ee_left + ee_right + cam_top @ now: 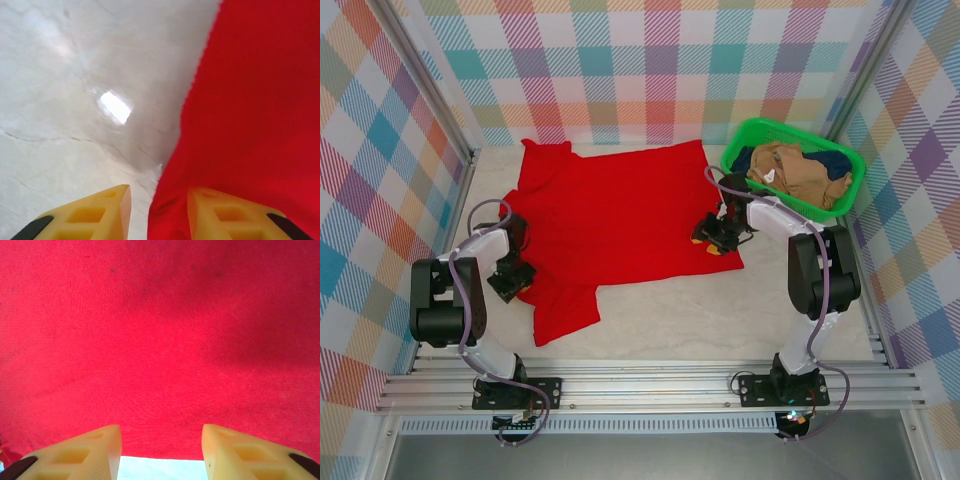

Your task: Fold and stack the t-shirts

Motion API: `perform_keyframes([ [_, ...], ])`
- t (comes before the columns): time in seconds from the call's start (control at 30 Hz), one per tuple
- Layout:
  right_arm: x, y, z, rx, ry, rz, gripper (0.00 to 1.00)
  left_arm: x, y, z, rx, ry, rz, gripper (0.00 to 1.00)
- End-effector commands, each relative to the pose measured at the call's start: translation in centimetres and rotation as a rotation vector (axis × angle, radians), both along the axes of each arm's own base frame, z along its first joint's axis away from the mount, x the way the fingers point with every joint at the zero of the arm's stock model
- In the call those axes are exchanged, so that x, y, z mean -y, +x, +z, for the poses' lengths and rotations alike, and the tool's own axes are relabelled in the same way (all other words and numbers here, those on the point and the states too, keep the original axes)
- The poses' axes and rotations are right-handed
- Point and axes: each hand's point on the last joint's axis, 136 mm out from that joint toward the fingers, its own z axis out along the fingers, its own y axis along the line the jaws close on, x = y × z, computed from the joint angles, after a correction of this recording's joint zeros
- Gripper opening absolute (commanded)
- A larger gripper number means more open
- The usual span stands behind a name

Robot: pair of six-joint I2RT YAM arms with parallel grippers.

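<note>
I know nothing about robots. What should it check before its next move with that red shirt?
1. Red shirt lying spread on the table: ok.
2. Shirt's edge between the left jaws: ok, seen from the left wrist.
3. Right jaws above the shirt's opposite edge: ok.
4. Both jaws gripping cloth: not ok, both stand apart.
5. Tan shirt and navy shirt out of the way in the green basket: ok.

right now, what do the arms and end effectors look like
The left arm and right arm have white links, black joint housings and grey-purple cables. The left end effector and right end effector each carry two yellow wedge-shaped fingers with moulded recesses and black bases.
</note>
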Motion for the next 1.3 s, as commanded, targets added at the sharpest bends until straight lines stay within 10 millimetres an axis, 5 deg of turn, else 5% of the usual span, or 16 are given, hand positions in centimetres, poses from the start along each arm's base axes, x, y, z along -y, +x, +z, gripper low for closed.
perform_keyframes([
  [0.0,-0.2,0.2,0.2,0.003,-0.008,0.026,0.46,-2.3,-1.5,0.2,-0.063,0.063,-0.009,0.35],
  [0.27,-0.2,0.4,0.4,0.02,-0.015,0.044,0.46,-3.8,-0.2,3.3,-0.002,0.122,-0.021,0.35],
  [0.43,-0.3,0.8,0.3,0.034,-0.02,0.069,0.46,-0.4,1.9,6.3,0.177,0.021,0.012,0.37],
  [0.63,-1.2,1.4,-0.4,0.022,0.018,0.086,0.46,1.5,6.5,4.5,0.284,-0.123,0.112,0.4],
  [0.8,-1.7,1.7,-0.7,0.014,0.034,0.092,0.46,-0.1,9.2,0.9,0.231,-0.122,0.197,0.42],
  [1.1,-3.1,1.7,-1.2,-0.004,0.031,0.111,0.47,-5.2,1.4,-1.8,-0.01,0.024,0.288,0.37],
  [1.27,-3.0,2.8,-1.7,0.002,-0.011,0.098,0.47,-4.0,4.2,0.8,0.127,-0.058,0.257,0.37],
])
